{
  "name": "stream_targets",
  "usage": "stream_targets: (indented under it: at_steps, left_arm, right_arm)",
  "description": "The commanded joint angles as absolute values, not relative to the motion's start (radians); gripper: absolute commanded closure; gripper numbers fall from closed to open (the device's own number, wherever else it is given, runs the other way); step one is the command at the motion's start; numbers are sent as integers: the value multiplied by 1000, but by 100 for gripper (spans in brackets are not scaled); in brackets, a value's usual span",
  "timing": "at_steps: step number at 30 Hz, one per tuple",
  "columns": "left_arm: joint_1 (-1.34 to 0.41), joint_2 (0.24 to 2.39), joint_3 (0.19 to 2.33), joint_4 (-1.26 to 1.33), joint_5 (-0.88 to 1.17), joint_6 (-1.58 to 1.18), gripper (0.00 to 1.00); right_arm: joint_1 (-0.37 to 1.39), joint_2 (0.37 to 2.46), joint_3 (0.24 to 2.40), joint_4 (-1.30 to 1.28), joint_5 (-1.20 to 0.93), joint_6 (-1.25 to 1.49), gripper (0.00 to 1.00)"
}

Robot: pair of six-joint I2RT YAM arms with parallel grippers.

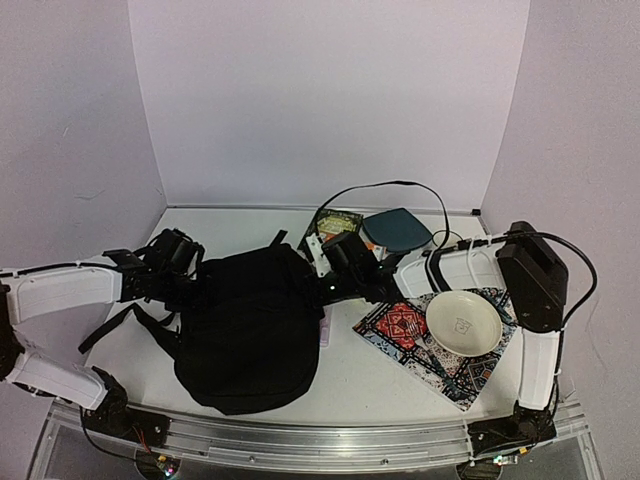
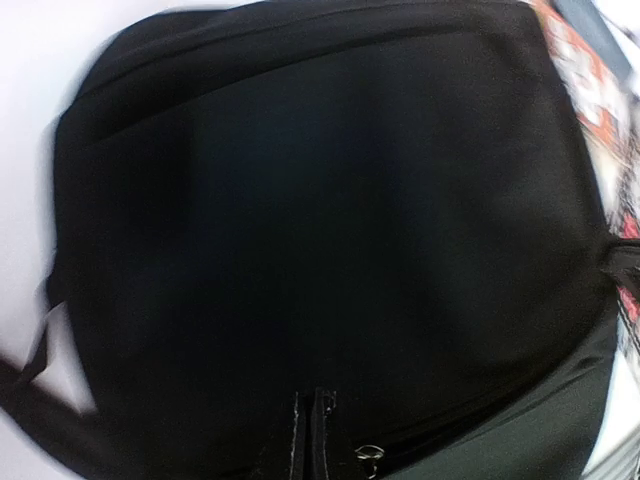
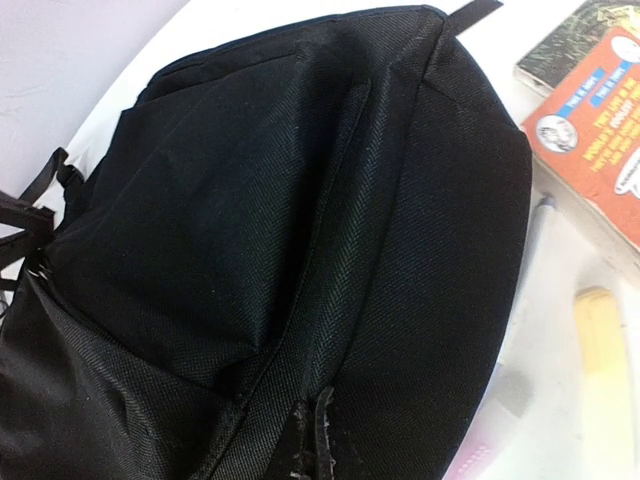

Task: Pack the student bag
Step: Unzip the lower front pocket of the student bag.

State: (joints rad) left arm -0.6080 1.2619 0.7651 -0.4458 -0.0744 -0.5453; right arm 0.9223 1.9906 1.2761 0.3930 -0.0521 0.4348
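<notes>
Black fabric is filling both wrist views right now. The student bag is lying on the white surface, stretching between the two sets of jaws, with a strap trailing out on the near side of the left jaws.

The left jaws are sitting together with their tips pressing into the cloth at the bag's edge, and a small metal zipper ring is lying just beside them. The right jaws are closed up tight too, with their tips resting on a raised seam that's running away from them across the bag. I'm not managing to tell whether either pair is actually pinching a fold or just touching it.

Out past the right jaws, an orange book is lying near the bag with a greenish book just beyond it. Back behind those jaws a white bowl is sitting on a patterned mat, and a teal pouch is resting near them on the far side.
</notes>
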Motion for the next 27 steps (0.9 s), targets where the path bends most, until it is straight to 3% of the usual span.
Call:
stream_targets:
  at_steps: [1, 12, 17, 22, 27]
  left_arm:
    - [-519, 1119, 674, -538, -167, -639, 100]
    - [-505, 926, 637, -667, -304, -788, 100]
    - [-505, 938, 604, -627, -192, -818, 99]
    - [-505, 909, 583, -597, -165, -812, 74]
    - [-505, 910, 685, -592, -171, -695, 48]
  right_arm:
    - [877, 1930, 1267, 373, 0, 424, 100]
    - [854, 1968, 1316, 354, -4, 430, 100]
    - [855, 1988, 1354, 345, -73, 401, 100]
    - [857, 1993, 1377, 345, -154, 372, 95]
    - [865, 1969, 1372, 345, -180, 356, 69]
